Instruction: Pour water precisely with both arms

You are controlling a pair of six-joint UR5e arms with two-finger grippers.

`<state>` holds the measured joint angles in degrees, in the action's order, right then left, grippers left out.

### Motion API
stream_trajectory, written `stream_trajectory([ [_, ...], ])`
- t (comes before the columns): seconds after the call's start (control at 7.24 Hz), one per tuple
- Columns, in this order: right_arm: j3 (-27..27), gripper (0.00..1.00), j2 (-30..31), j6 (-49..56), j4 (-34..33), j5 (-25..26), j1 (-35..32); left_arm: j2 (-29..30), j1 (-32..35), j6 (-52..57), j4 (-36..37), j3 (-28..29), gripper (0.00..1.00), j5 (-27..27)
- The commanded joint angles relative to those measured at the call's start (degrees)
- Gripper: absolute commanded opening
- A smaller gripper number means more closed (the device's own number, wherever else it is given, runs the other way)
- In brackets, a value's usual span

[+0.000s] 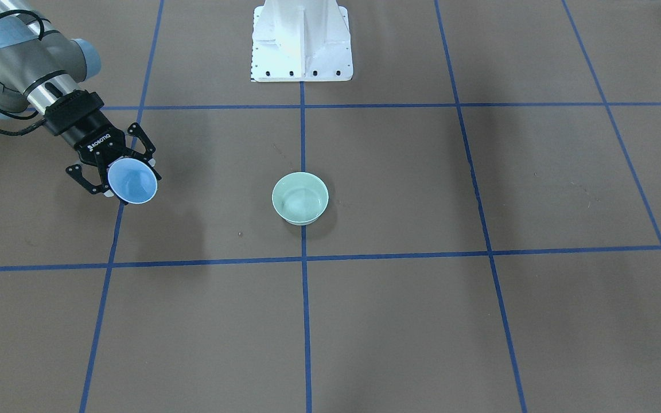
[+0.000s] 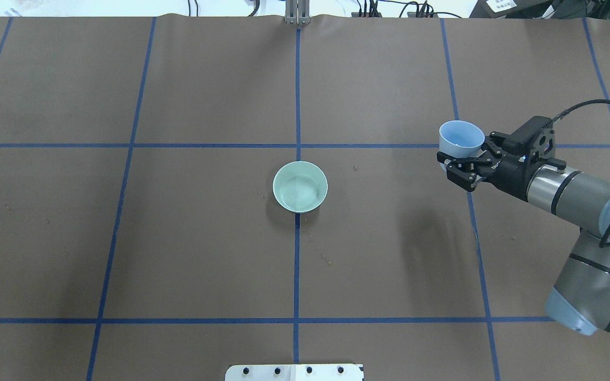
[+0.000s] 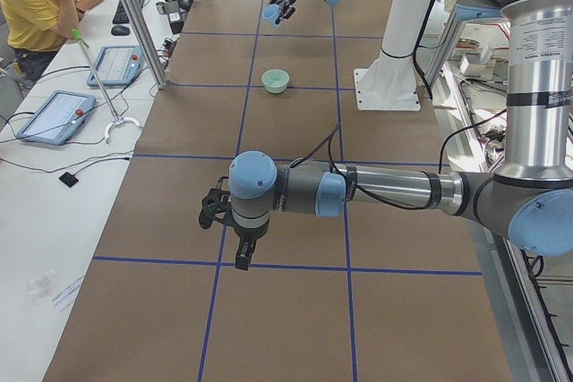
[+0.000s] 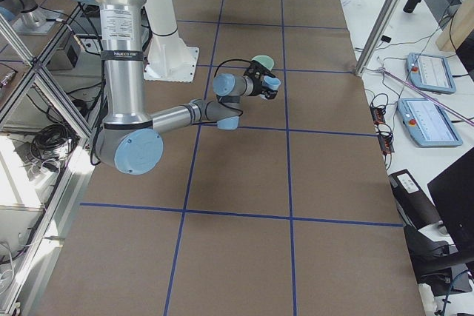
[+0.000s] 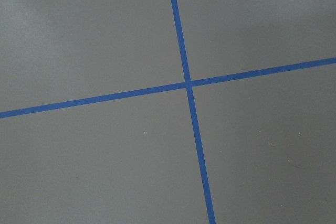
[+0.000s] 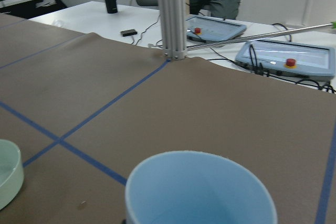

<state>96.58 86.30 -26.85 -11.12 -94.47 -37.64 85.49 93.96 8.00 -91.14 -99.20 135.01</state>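
Pale blue cup point(image 2: 461, 136) up in the air now, roughly upright with its mouth up, over the right-hand part of the worktop point(image 2: 204, 254) about midway between the near and far edges. The right gripper point(image 2: 457, 165) has its black fingers clamped on the cup's lower wall, and the right arm point(image 2: 575, 193) reaches in from the right edge. At the middle of the worktop sits the pale green bowl point(image 2: 300, 187), right on the central blue tape point(image 2: 297, 106) line and well apart from the cup. The water point(image 1: 303, 204) is hard to read (only a faint glint in the bottom of the bowl), and inside the cup I cannot tell how much there is. The left arm point(image 3: 385, 190) stretches out high over the left end of the worktop, with the left gripper point(image 3: 231, 225) pointing down above a tape crossing. Its fingers are spread wide open.
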Motion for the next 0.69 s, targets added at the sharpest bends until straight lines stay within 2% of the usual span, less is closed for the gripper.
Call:
stream_trajectory([
  [0.0,-0.7,0.00,-3.3,5.1,-0.7,-14.6,-3.3,-0.6,0.0,0.0,0.0,0.0,1.00,0.0],
  [0.28,-0.7,0.00,-8.6,5.3,-8.3,-19.2,-3.4,-0.7,0.0,0.0,0.0,0.0,1.00,0.1],
  [0.55,-0.5,0.00,-11.9,8.2,-15.8,-20.5,-3.1,-0.7,0.0,0.0,0.1,0.1,1.00,0.1],
])
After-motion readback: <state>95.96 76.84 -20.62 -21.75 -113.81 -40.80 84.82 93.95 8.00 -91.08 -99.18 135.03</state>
